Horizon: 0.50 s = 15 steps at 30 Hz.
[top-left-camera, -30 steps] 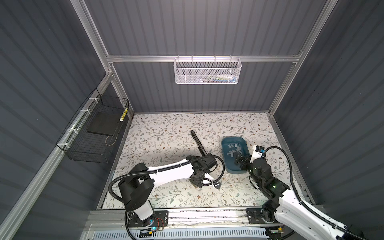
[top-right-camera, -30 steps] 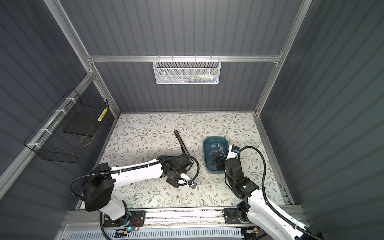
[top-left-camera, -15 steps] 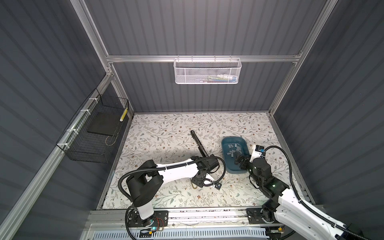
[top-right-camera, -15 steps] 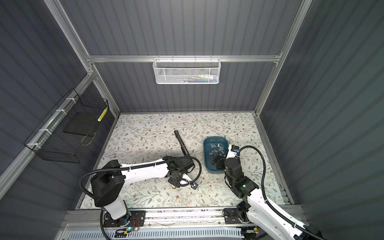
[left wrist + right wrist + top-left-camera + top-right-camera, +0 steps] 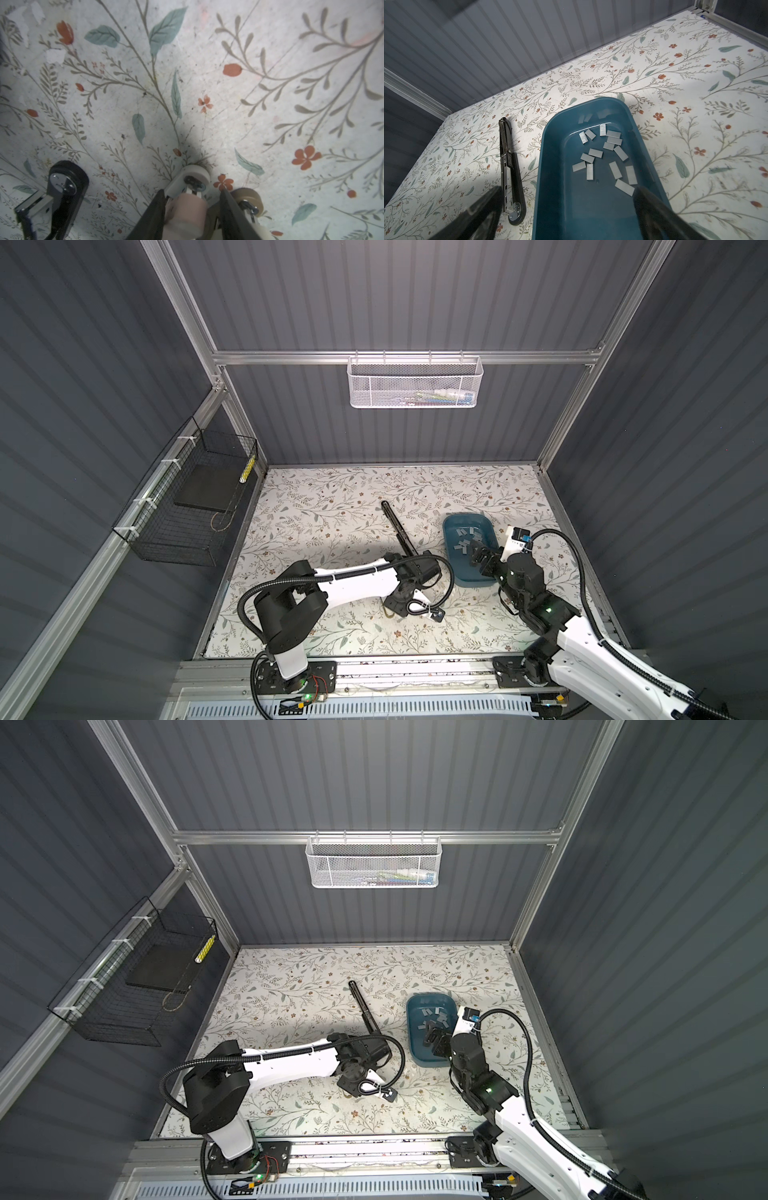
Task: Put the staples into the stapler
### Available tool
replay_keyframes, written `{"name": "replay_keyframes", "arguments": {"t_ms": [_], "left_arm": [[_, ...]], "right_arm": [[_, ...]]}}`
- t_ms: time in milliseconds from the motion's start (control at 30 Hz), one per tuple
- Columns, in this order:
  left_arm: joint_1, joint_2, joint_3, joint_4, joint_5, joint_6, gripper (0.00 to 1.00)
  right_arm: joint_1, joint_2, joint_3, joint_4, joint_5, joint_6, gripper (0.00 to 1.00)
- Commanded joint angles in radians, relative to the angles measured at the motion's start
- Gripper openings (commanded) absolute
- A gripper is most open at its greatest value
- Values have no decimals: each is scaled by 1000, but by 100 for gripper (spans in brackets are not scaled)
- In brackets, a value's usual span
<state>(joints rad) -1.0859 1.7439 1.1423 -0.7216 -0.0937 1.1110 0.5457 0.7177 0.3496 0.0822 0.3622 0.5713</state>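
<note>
The black stapler (image 5: 397, 531) lies opened out flat on the floral mat, also seen in the right wrist view (image 5: 508, 166). Its anvil end (image 5: 66, 185) shows beside my left gripper (image 5: 192, 193). That gripper (image 5: 392, 605) points down at the mat just in front of the stapler, and its black fingers flank a pale pink, white and tan roller-like piece that I cannot name. Several silver staples (image 5: 604, 158) lie loose in the blue tray (image 5: 542, 166). My right gripper (image 5: 566, 207) hangs open over the tray's near end (image 5: 480, 562), holding nothing.
A white mesh basket (image 5: 415, 383) hangs on the back wall and a black wire basket (image 5: 191, 497) on the left wall. The left arm's black cable (image 5: 448, 572) loops close to the blue tray's left rim (image 5: 449, 551).
The left arm's elbow has swung to the right while its gripper stays by the stapler's near end. The right arm has not moved.
</note>
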Motion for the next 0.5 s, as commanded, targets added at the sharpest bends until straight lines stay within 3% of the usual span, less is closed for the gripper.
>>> {"name": "replay_keyframes", "arguments": {"t_ms": [0, 267, 467], "left_arm": [[-7, 17, 24, -39, 9, -3, 45], [-8, 35, 25, -32, -35, -9, 50], [-8, 44, 30, -31, -50, -14, 47]], "right_arm": [[-5, -7, 3, 10, -5, -7, 99], [-9, -1, 5, 10, -8, -7, 99], [-9, -4, 3, 9, -9, -6, 99]]}}
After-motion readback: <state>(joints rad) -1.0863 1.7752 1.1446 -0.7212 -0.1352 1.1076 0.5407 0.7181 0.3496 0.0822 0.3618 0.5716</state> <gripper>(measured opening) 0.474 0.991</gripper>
